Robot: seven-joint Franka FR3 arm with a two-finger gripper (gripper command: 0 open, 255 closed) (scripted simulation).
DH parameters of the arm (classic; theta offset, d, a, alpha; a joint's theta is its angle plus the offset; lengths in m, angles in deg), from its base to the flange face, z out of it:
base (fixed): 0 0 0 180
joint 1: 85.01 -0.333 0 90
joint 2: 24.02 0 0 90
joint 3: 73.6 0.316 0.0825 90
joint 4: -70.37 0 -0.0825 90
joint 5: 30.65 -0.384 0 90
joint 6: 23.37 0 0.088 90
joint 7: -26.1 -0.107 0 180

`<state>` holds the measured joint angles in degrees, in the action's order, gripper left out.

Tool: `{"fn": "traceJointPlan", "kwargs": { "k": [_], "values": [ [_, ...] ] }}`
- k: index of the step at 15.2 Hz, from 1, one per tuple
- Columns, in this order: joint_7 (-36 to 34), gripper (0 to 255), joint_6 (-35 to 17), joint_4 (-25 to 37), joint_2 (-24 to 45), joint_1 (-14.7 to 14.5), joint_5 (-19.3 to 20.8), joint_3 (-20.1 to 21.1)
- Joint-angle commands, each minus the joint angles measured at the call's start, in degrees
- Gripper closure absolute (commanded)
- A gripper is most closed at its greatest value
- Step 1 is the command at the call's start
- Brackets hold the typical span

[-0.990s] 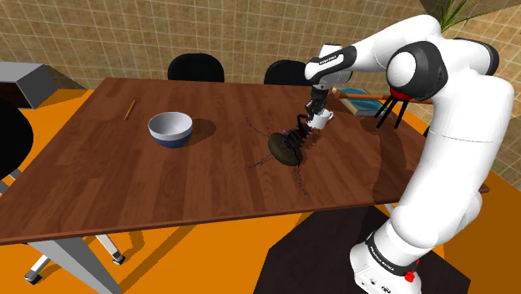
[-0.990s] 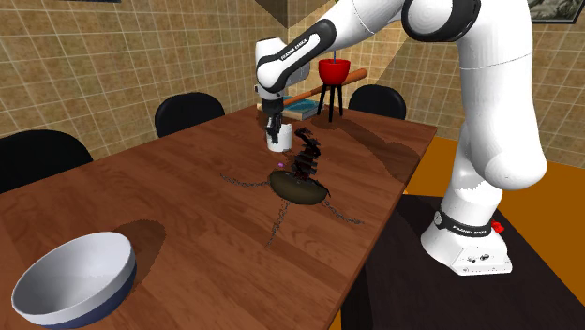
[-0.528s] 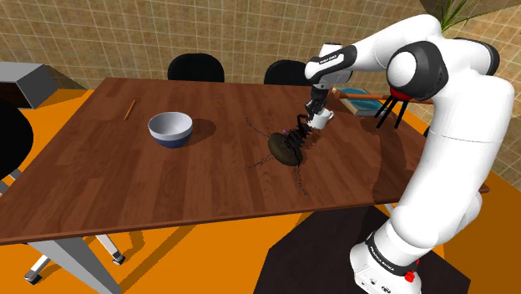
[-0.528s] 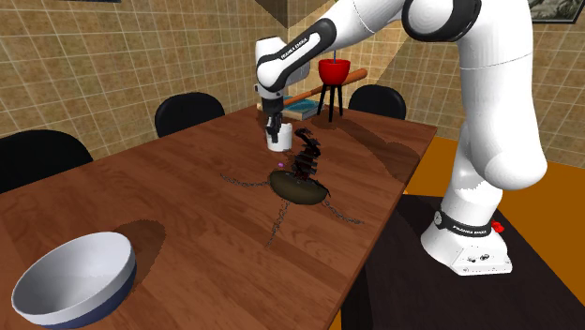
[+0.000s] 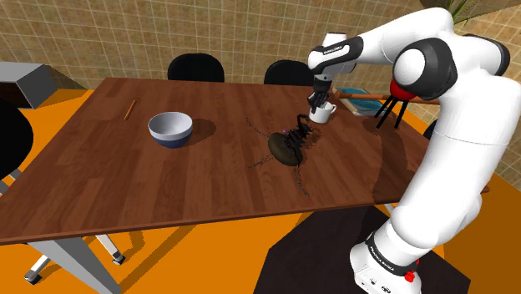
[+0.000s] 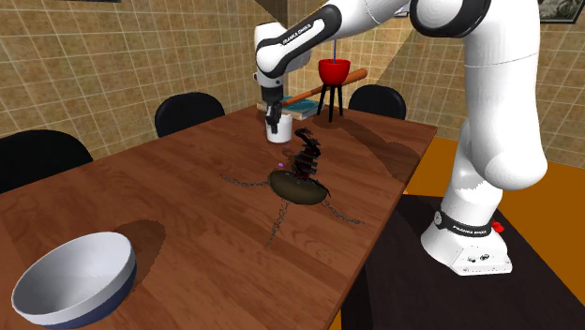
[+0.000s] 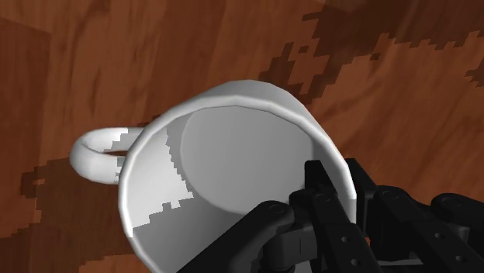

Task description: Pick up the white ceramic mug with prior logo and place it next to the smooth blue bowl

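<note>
One small change is seen: the white mug point(image 5: 325, 114), pinched at its rim by the claw point(image 5: 318, 103), has been raised just clear of the surface point(image 5: 167, 184), near the dark scorpion-like figure point(image 5: 286, 147). The grasp is judged secure; the blue bowl point(image 5: 170, 129) is still well apart.

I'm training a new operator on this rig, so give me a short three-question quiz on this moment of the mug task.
1. True or false: the pincer is shut on the rim of the white mug.
2. Which of these lies nearest the mug? A) the dark scorpion-like figure B) the blue bowl C) the thin stick
3. Short answer: is the mug next to the bowl yet?

Key: 1 true, one finger inside the rim and one outside; 2 A; 3 no, a long stretch of the table lies between them.
</note>
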<state>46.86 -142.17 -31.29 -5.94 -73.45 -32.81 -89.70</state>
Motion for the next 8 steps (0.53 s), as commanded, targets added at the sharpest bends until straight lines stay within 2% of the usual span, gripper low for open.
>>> {"fn": "traceJointPlan", "kwargs": {
  "k": [1,8],
  "values": [
    [0.0,255,1.6,1.0,-0.5,0.0,0.2,-0.1],
    [-0.1,255,6.4,4.4,-2.1,-0.1,0.6,-0.3]
  ]
}}
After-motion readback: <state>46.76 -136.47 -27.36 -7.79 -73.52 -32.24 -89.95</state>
